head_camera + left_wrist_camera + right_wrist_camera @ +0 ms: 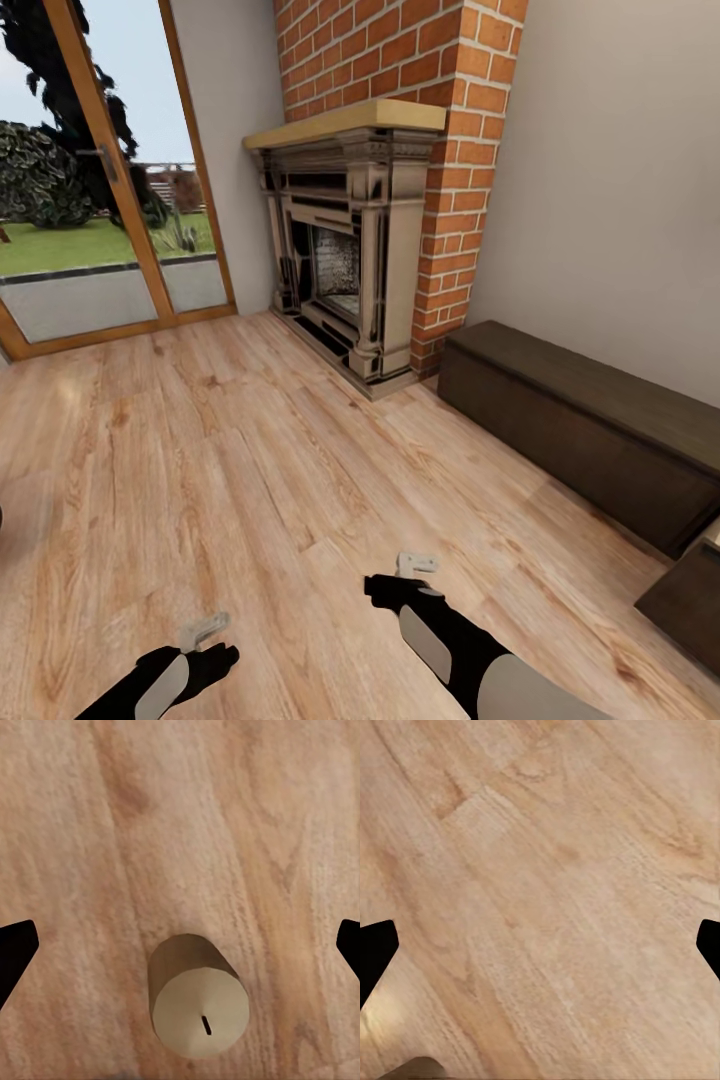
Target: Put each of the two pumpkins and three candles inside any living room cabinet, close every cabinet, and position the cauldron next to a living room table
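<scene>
Left hand (180,945) hangs wide open over a candle (196,999) on the wood floor (250,450).
It should come straight down so both fingers pass the candle's sides, then squeeze gently. Right hand (540,945) is open too, holding nothing. Dark cabinet (590,430) waits by the wall.

candle (196,1001): squat grey-brown, wick up, upright on floor | cabinet (590,440): dark-brown; against wall

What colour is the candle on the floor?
Grey-brown sides with a paler beige top; the candle shows best in the left wrist view.
</scene>
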Tool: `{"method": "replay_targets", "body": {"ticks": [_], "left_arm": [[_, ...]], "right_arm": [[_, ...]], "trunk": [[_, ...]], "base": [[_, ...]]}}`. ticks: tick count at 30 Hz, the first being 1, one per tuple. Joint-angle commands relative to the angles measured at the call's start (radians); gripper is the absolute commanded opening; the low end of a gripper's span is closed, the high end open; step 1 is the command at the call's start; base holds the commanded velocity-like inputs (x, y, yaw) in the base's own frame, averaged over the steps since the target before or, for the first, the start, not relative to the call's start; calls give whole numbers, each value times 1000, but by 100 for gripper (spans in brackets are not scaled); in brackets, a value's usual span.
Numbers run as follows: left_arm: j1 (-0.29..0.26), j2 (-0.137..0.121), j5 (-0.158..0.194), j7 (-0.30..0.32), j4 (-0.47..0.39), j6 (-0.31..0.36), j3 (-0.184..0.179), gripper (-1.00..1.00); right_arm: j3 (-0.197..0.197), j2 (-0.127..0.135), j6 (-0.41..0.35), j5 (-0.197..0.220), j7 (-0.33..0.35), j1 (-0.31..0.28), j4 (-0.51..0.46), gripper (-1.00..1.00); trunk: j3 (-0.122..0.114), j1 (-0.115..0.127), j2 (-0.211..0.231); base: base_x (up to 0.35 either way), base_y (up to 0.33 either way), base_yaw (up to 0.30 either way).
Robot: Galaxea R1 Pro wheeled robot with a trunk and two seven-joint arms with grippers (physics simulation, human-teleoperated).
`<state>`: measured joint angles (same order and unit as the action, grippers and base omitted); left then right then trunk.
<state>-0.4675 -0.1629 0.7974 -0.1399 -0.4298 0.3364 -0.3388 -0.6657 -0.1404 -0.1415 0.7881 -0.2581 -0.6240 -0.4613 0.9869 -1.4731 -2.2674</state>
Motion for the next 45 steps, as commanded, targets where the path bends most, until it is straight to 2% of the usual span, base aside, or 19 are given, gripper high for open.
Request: {"method": "replay_targets", "body": {"ticks": [1,11,12,15,18,22,25,32,37,41,45], "left_arm": [[0,-1,11,-9,-3,3,-8,100],[0,1,12,-4,-3,7,-8,100],[0,2,13,-3,-3,8,-12,100],[0,4,13,-2,-2,9,-17,100],[0,6,12,-2,-1,9,-22,100],[0,8,11,0,-1,10,-21,100],[0,11,11,2,-1,10,-21,100],[0,16,10,8,9,9,-21,100],[0,40,6,9,49,2,-23,100],[2,76,0,9,98,-13,-26,100],[3,87,-2,10,138,-50,-39,100]], "right_arm": [[-7,1,-3,6,16,-1,-2,100],[-6,20,-20,6,268,-2,-30,100],[-5,20,-49,6,312,-2,-53,100],[4,21,-129,14,353,-1,-80,100],[19,22,-191,18,400,-2,-150,100],[79,24,-206,17,422,-3,-197,100],[94,24,-210,17,428,-4,-210,100],[104,27,-213,17,456,-6,-215,100],[105,40,-216,19,510,-6,-216,100],[106,43,-217,19,529,-6,-220,100],[106,44,-218,20,533,-6,-222,100]], "trunk": [[4,-4,-8],[35,-42,-78],[39,-46,-85],[48,-57,-106],[57,-69,-127],[70,-84,-155],[79,-96,-176],[101,-123,-225],[120,-129,-233],[135,-130,-234],[151,-132,-235]], "base": [[0,0,0],[0,0,0],[0,0,0],[0,0,0],[0,0,0],[0,0,0],[0,0,0],[0,0,0],[0,0,0],[0,0,0],[0,0,0]]}}
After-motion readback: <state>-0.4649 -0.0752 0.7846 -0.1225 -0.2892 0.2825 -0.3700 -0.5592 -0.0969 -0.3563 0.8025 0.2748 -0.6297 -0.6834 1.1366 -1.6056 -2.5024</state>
